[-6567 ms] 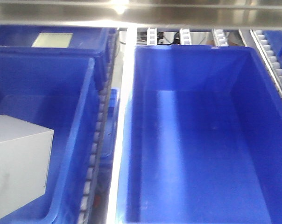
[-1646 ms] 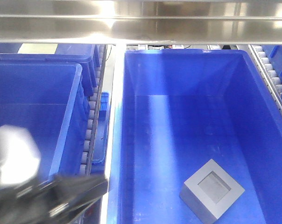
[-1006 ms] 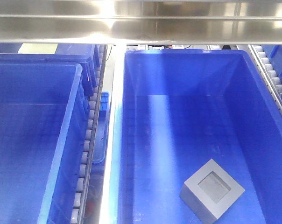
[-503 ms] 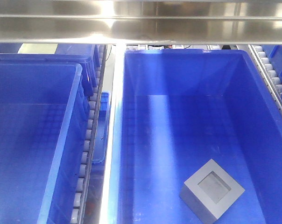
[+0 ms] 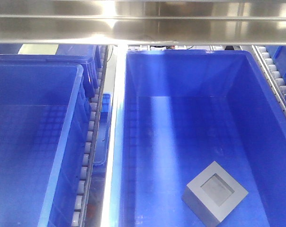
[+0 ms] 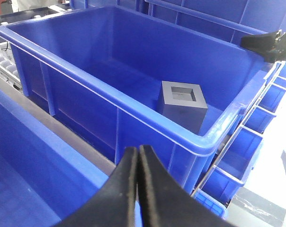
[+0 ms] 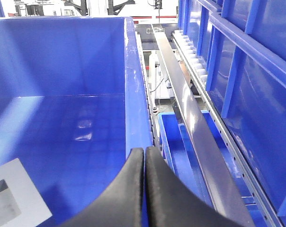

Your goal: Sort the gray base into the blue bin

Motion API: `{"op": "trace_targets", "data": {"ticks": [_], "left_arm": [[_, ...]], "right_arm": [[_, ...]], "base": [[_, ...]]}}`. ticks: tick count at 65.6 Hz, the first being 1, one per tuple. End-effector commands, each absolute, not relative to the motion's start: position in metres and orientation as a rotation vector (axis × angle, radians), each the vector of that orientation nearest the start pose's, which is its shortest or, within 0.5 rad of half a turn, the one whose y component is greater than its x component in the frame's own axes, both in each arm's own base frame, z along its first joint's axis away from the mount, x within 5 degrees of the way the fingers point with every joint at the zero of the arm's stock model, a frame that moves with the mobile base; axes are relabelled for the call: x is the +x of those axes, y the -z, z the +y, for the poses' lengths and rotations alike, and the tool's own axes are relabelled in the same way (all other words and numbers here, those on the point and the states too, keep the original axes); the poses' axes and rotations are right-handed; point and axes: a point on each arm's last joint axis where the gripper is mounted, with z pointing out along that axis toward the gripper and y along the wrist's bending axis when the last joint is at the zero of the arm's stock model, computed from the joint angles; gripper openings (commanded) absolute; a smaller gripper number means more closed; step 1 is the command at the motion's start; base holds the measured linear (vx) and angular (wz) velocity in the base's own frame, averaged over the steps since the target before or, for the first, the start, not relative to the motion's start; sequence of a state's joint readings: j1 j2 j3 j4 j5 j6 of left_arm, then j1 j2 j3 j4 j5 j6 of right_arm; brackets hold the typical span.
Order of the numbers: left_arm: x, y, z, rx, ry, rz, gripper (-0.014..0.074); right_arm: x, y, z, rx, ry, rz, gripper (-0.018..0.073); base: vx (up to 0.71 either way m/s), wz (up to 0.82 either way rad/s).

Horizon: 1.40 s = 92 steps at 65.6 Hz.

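The gray base point(image 5: 215, 192) lies on the floor of the right-hand blue bin point(image 5: 133, 118), near its front, recess facing up. In the left wrist view the gray base point(image 6: 182, 105) sits inside the blue bin point(image 6: 133, 120), beyond its near rim. My left gripper point(image 6: 138, 152) is shut and empty, outside that rim. In the right wrist view a corner of the gray base point(image 7: 13, 196) shows at the lower left inside the blue bin point(image 7: 133, 94). My right gripper point(image 7: 145, 152) is shut and empty, over the bin's right wall. Neither gripper shows in the front view.
A second blue crate point(image 5: 34, 142) stands to the left, across a metal rail point(image 5: 113, 142) and a roller strip point(image 5: 88, 142). A steel shelf beam point(image 5: 143, 21) runs overhead. More blue crates point(image 7: 247, 85) and a roller rail point(image 7: 195, 61) stand to the right.
Several seconds ago the right bin was empty and a gray block sat in the left crate. A dark arm at lower left withdrew from view. Over the last second my left gripper moved down and sideways and turned.
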<state>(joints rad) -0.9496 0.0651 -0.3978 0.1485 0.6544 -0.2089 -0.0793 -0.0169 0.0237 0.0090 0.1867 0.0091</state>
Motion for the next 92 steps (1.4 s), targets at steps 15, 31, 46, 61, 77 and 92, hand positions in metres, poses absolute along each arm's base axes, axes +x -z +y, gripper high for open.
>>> {"op": "trace_targets", "data": {"ticks": [15, 31, 46, 61, 77, 92], "left_arm": [[0.023, -0.294, -0.02, 0.686, 0.688, 1.637, -0.0006], [0.023, -0.294, -0.02, 0.684, 0.697, 1.64, -0.0006], [0.019, -0.294, -0.023, 0.791, 0.682, 1.584, -0.0006], [0.018, -0.295, -0.024, 0.802, 0.691, 1.57, -0.0006], [0.023, -0.299, -0.021, 0.635, 0.563, 1.575, -0.0006], [0.029, -0.301, -0.01, 0.294, 0.257, 1.623, -0.0006]], "right_arm": [[0.056, -0.191, -0.004, 0.065, 0.061, 1.645, -0.0005], [0.056, -0.191, -0.004, 0.065, 0.061, 1.645, -0.0005], [0.056, -0.191, -0.004, 0.065, 0.061, 1.645, -0.0005], [0.056, -0.191, -0.004, 0.065, 0.061, 1.645, -0.0005], [0.056, -0.191, -0.004, 0.065, 0.061, 1.645, -0.0005], [0.056, -0.191, -0.004, 0.065, 0.061, 1.645, -0.0005]], "base": [[0.0, 0.0], [0.0, 0.0], [0.0, 0.0], [0.0, 0.0], [0.0, 0.0], [0.0, 0.0]]}}
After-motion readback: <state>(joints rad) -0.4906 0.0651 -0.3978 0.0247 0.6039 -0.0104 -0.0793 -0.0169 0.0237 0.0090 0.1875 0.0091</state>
